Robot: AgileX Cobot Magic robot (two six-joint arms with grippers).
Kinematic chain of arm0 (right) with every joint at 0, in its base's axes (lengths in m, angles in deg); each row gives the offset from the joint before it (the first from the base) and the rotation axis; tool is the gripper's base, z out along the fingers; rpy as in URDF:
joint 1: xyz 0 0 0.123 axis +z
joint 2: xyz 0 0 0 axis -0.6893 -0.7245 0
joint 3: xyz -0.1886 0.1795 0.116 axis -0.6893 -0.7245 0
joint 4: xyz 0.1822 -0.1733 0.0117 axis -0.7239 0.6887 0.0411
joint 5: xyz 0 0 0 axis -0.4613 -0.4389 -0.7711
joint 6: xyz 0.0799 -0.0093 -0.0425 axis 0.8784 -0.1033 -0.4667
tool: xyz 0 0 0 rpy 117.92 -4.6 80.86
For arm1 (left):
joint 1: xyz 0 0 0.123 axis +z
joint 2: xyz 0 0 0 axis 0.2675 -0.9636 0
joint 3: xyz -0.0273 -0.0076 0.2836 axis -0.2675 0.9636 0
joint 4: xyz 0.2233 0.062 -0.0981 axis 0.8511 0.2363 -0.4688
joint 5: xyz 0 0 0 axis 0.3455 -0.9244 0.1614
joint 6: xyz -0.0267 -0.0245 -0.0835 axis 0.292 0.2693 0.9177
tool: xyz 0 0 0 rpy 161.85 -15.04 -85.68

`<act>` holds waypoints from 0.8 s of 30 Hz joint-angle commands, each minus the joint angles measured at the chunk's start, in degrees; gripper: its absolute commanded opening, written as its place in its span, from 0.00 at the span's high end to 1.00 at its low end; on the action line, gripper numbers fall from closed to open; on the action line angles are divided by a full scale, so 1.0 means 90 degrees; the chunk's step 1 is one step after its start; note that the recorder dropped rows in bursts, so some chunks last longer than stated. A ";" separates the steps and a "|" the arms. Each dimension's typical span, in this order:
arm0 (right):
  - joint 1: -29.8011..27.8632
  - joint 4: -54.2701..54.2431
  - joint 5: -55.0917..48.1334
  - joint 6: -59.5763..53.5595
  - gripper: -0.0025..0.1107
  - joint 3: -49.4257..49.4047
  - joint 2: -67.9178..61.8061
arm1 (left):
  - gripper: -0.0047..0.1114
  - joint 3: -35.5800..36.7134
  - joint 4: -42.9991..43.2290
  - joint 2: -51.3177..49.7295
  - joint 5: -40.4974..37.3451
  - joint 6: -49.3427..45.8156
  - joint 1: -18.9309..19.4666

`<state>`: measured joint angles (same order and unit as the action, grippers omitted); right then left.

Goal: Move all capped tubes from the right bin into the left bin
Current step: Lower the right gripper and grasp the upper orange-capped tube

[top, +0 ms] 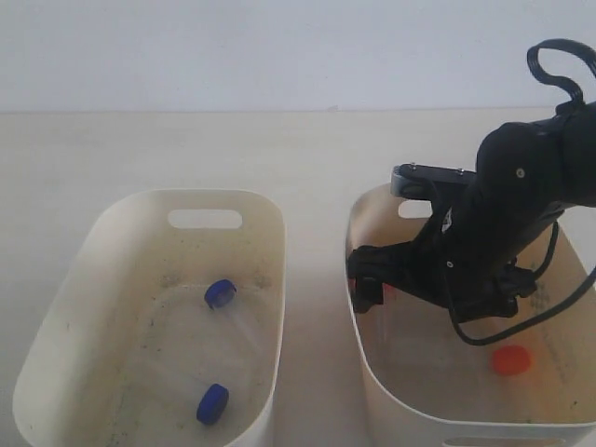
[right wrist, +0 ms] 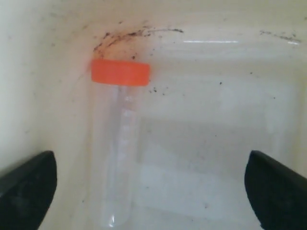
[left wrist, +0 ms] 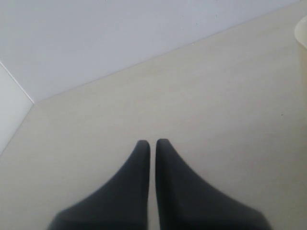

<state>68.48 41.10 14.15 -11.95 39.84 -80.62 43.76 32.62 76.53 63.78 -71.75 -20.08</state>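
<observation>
Two blue-capped tubes [top: 221, 293] [top: 212, 403] lie on the floor of the left bin [top: 140, 198]. My right gripper [top: 367, 287] reaches down inside the right bin [top: 400, 410], near its left wall. In the right wrist view it [right wrist: 153, 191] is wide open above an orange-capped tube [right wrist: 120, 143] that lies flat along the bin wall, nearer one finger [right wrist: 29, 184]. A second orange cap [top: 511, 360] shows further right in that bin. My left gripper [left wrist: 152, 143] is shut on nothing over bare table and is out of the exterior view.
The two cream bins stand side by side on a pale table [top: 307, 149] with a narrow gap between them. Dark specks dot both bin floors. A cream bin rim [left wrist: 302, 33] shows at the edge of the left wrist view. A white wall rises behind.
</observation>
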 commanded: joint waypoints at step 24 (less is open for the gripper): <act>0.0083 -0.0654 0.1014 0.0311 0.08 0.0062 -0.1143 | 0.92 -0.0023 -0.0018 -0.0003 0.0020 0.0061 -0.0034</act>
<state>68.05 41.52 17.97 -11.32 40.46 -87.62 43.76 32.62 76.53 63.78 -71.75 -20.08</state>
